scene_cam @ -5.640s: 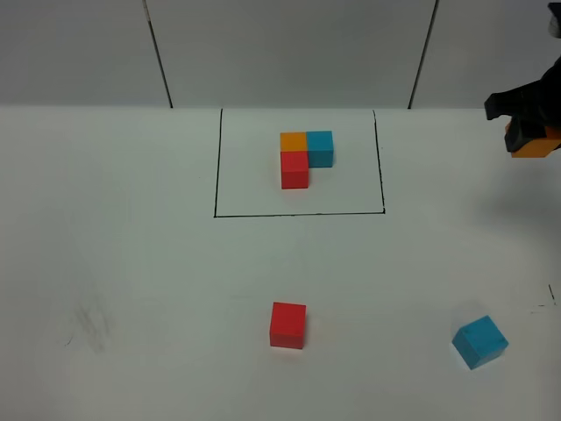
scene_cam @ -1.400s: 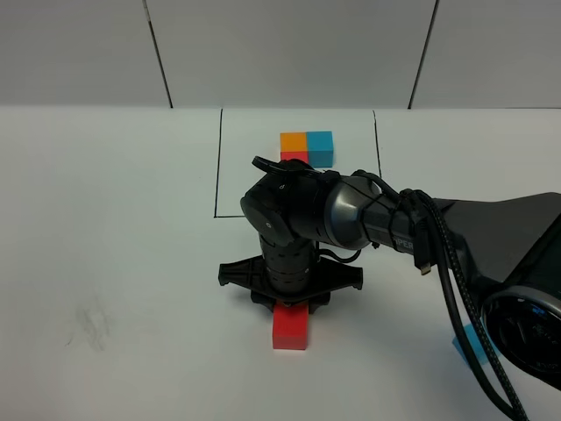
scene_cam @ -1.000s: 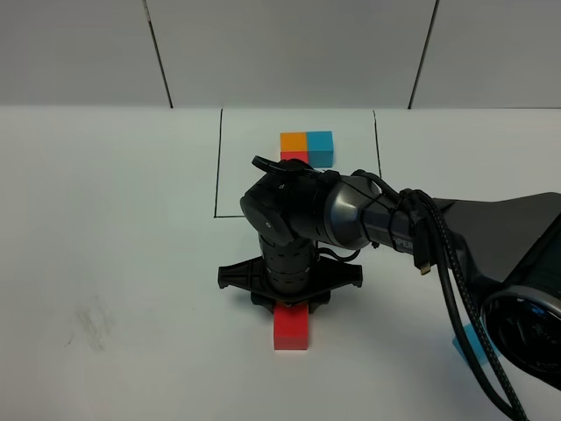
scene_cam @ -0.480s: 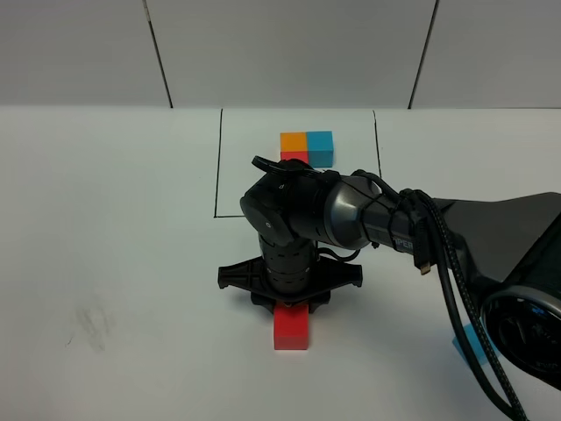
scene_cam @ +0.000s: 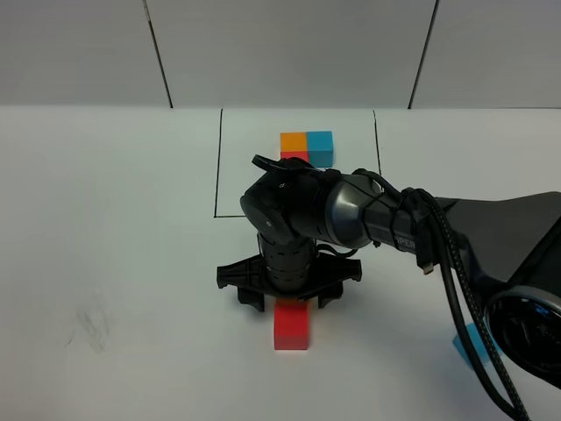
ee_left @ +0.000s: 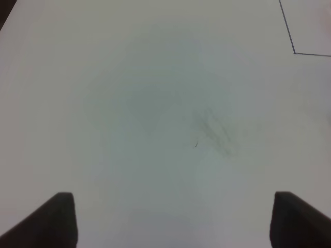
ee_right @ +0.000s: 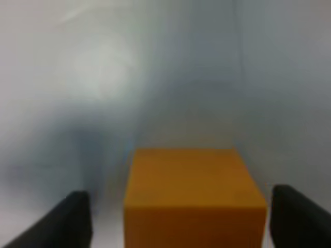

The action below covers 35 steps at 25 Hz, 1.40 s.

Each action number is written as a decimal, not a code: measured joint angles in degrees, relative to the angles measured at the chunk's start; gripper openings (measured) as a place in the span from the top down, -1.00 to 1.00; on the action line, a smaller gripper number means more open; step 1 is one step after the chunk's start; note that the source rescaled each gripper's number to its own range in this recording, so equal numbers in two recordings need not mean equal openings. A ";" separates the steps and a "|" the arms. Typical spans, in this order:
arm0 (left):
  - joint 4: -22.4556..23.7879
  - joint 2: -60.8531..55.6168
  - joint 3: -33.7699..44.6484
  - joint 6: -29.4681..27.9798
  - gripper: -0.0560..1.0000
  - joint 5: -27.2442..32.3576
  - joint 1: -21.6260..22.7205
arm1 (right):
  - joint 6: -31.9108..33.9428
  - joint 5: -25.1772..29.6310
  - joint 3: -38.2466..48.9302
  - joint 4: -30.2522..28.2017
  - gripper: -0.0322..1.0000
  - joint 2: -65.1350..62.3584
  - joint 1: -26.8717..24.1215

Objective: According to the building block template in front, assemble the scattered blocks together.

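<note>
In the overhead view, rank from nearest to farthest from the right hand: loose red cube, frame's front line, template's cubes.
1. Loose red cube, just on the near side of the right hand.
2. Frame's front line, behind the hand.
3. Template's cubes, farther back inside the frame.

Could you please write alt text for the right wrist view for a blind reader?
An orange cube sits centred between the two dark fingertips of the open right gripper, with a gap on each side. Beyond it is a blurred white table.
</note>
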 joint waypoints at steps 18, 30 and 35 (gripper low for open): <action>0.00 0.00 0.00 0.00 -0.35 0.00 0.00 | -0.28 1.37 -1.13 -18.81 -0.87 -23.17 -9.13; 0.00 0.00 0.00 0.00 -0.35 0.00 0.00 | -34.30 15.07 3.40 -16.61 -0.83 -47.97 -26.05; 0.00 0.00 0.00 0.00 -0.35 0.00 0.00 | -40.33 15.41 15.85 -13.55 -0.82 -54.13 -26.19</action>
